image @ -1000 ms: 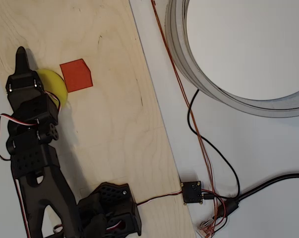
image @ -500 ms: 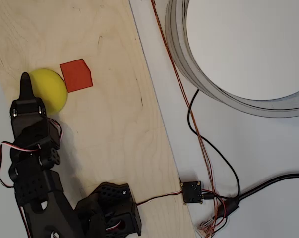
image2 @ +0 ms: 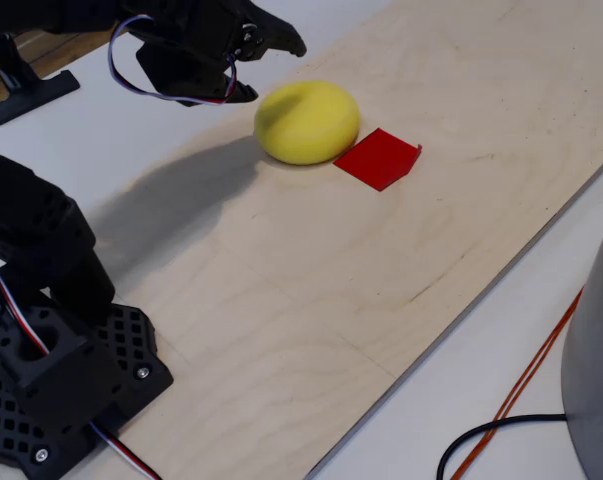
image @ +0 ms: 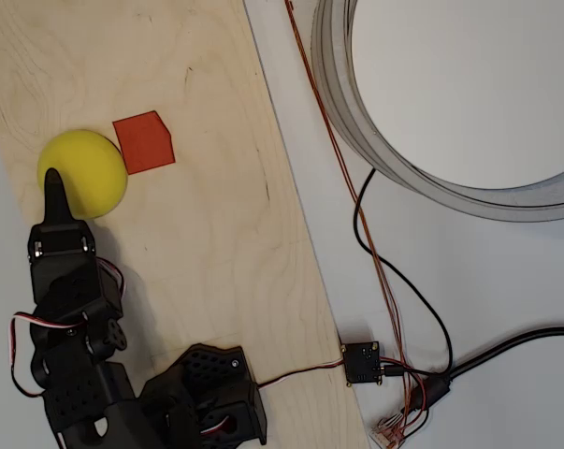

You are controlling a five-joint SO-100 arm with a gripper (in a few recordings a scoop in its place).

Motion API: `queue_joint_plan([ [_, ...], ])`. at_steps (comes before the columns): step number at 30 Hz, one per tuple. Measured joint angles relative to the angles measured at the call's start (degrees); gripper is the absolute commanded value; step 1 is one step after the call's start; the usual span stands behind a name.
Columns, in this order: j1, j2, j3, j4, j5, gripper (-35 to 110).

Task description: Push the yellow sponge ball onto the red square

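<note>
The gripper, its fingers partly open, sits at the left side of the yellow sponge ball in the overhead view, placed to nudge it right onto the red square just beside it.

A pale plywood tabletop carries the yellow sponge ball, just beside the flat red square.
</note>
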Motion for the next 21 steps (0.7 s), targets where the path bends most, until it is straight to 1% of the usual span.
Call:
queue_joint_plan([
  [7, -3.69, 0.44, 2.37, -1.32, 5.80, 26],
  [14, -4.22, -0.88, 5.10, -7.03, 7.38, 26],
  [21, -4.22, -4.83, 5.01, -7.82, 7.65, 26],
])
